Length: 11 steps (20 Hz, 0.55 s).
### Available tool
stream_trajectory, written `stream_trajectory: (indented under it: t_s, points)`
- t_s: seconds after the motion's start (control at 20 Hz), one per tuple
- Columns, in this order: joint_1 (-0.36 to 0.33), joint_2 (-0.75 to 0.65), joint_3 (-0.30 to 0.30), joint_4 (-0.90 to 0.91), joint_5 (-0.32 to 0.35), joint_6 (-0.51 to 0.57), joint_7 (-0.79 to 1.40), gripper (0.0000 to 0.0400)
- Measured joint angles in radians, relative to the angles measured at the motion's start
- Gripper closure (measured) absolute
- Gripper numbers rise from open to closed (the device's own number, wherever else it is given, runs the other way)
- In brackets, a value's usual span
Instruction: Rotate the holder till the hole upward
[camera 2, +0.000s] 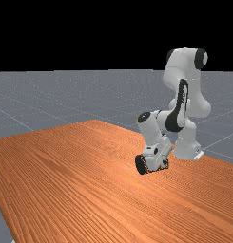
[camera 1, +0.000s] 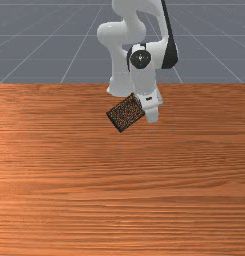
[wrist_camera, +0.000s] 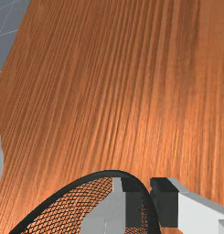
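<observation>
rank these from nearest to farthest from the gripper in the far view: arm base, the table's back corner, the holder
1. holder, right at the gripper
2. arm base, toward the far view's right
3. table's back corner, well off toward the far view's left

The black, cylindrical metal-mesh holder (camera 1: 125, 114) near the front view's centre looks rough; the orange-brown wooden table (camera 1: 122, 200), smooth, faintly glossy.
</observation>
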Motion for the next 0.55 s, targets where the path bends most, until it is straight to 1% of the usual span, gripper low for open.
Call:
stream_trajectory:
  t_s: [0.05,0.1,0.15,0.2,0.25,0.3,0.35,0.45,0.5,0.55]
  points:
    - [0.045,-0.057,-0.065,-0.116,0.028,0.001,-0.051,0.0355]
    - [0.121,-0.142,-0.142,-0.223,0.055,0.0,-0.098,0.0351]
    - [0.219,-0.24,-0.242,-0.325,0.086,-0.018,-0.146,0.0336]
    - [0.64,-0.484,-0.714,-0.452,-0.041,0.187,-0.079,0.0362]
    - [0.56,-0.609,-0.691,-0.496,-0.154,0.194,0.019,0.0362]
    - [0.521,-0.656,-0.811,-0.446,-0.202,0.138,-0.042,0.0361]
    - [0.484,-0.681,-0.901,-0.42,-0.215,0.099,-0.118,0.036]
    - [0.46,-0.689,-1.071,-0.332,-0.224,-0.017,-0.262,0.0367]
    - [0.486,-0.668,-1.172,-0.273,-0.195,-0.078,-0.356,0.0229]
    - [0.012,-0.281,-0.734,-0.253,0.02,-0.143,-0.603,0.014]
